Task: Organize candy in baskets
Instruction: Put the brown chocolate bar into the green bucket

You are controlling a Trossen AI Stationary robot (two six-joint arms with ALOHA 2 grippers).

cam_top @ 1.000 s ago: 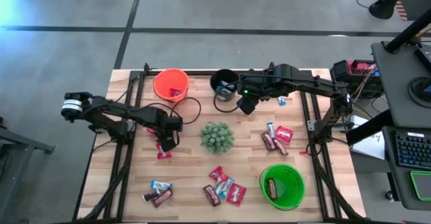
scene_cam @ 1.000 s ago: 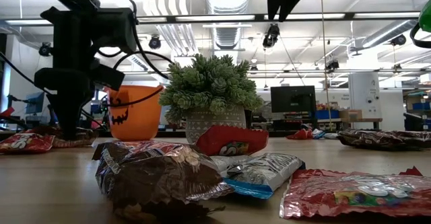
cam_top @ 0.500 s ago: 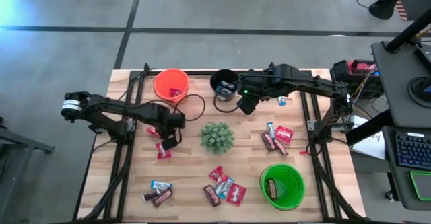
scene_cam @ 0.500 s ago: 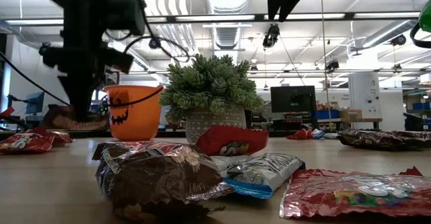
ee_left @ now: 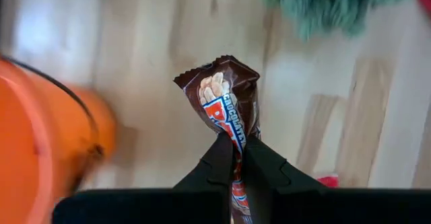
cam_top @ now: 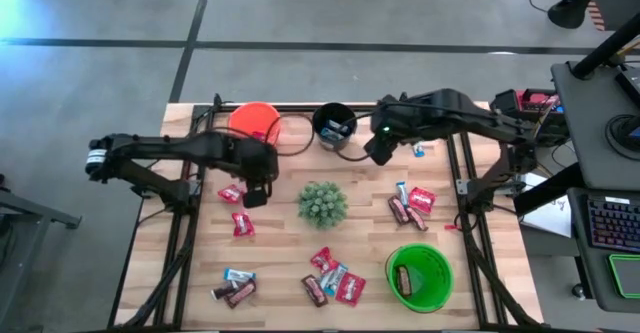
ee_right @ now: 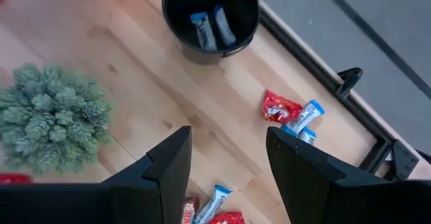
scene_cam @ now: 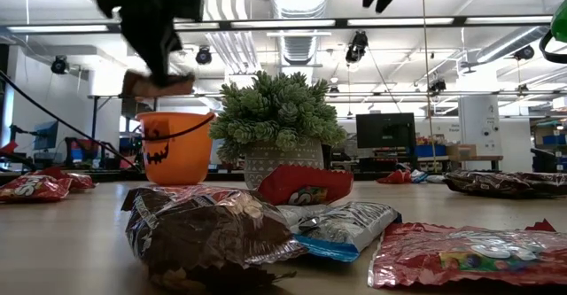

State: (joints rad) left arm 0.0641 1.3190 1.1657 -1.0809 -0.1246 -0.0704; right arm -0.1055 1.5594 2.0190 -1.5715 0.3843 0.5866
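The left claw point(ee_left: 234, 158) grips 1 brown candy bar point(ee_left: 225, 103) above the counter point(cam_top: 280, 243), beside the orange basket point(cam_top: 253, 121). Right of it, the black basket point(ee_right: 211, 19) holds 2 bars, the right claw point(ee_right: 225, 163) hanging released nearby.

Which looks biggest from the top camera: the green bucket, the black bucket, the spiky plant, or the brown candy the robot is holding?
1. Green bucket
2. Spiky plant
3. Black bucket, close to the plant, so that order is unsure
4. Brown candy pinched in the left gripper, clearly smallest
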